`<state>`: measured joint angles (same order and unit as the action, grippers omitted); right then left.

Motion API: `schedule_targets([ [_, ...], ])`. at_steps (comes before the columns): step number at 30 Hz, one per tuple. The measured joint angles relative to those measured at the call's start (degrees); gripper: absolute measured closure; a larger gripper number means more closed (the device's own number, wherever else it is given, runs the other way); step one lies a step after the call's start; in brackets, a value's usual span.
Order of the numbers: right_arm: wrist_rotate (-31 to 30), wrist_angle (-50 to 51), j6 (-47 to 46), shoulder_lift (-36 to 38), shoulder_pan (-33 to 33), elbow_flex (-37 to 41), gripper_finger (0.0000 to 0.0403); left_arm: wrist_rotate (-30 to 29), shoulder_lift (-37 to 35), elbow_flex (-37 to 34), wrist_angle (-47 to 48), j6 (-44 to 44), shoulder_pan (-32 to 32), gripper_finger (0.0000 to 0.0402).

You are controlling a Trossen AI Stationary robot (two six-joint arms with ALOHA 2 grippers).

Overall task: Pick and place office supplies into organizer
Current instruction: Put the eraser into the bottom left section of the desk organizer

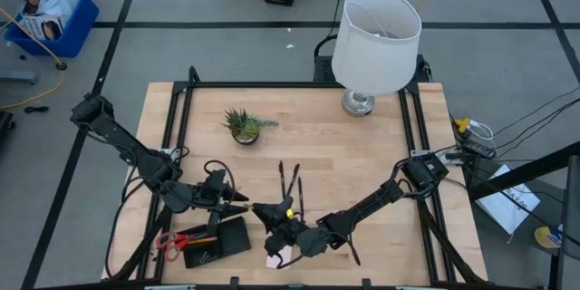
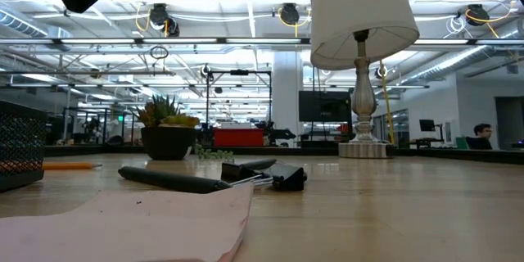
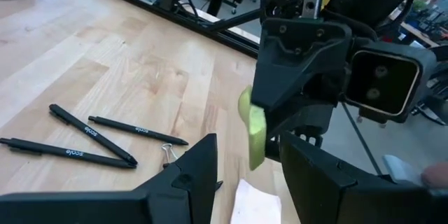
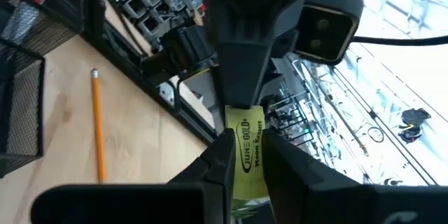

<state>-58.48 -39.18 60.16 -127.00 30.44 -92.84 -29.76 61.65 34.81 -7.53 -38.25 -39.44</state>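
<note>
My right gripper (image 4: 248,155) is shut on the small yellow-green block (image 4: 245,140), above the table's near middle (image 1: 288,208). My left gripper (image 3: 245,155) faces it from the left (image 1: 241,207) and is open. Its fingers stand on either side of the block's free end (image 3: 253,129) without touching it. The pink sticky-note pad (image 1: 279,256) lies flat under my right gripper. The black organizer (image 1: 217,240) sits near the front edge, with the red-handled scissors (image 1: 177,238) in it. Black pens (image 3: 91,136) and a clip (image 3: 168,155) lie on the wood. A pencil (image 4: 98,126) lies beside the organizer's mesh wall (image 4: 17,105). My right gripper pinches the block between its two fingers (image 4: 220,155), on the long edges (image 4: 234,159) of the end nearest the wrist; the printed face shows between them. The fingers come roughly level from the table's right. The block sticks out past the fingertips, lifted clear of the table.
A small potted plant (image 1: 243,125) stands left of the table's middle. A white-shaded lamp (image 1: 376,36) stands at the far edge. Black rails (image 1: 181,118) run along the table's left and right sides. Bare wood lies between the plant and the lamp.
</note>
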Motion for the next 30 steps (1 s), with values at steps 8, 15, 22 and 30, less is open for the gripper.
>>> schedule_targets([
  [8, 0.45, 0.09, -0.74, 0.02, -0.07, 0.00, 0.0348, 0.00, 0.00, 0.00, 0.00, -0.76, 0.00, 0.0243],
  [15, 3.03, 0.12, -0.94, 0.02, -0.07, 0.00, 0.0348, 1.74, 0.32, 0.00, -0.06, -1.41, 0.00, 0.0243],
  [22, 3.18, 0.37, -2.67, 0.02, -0.11, 0.00, 0.0348, 1.74, 1.05, -0.02, -0.02, -1.52, 0.37, 0.0303],
  [30, 3.04, 0.97, -2.22, 0.02, 0.16, 0.00, 0.0346, 2.72, 1.03, -0.02, -0.13, -1.05, 0.37, 0.0383],
])
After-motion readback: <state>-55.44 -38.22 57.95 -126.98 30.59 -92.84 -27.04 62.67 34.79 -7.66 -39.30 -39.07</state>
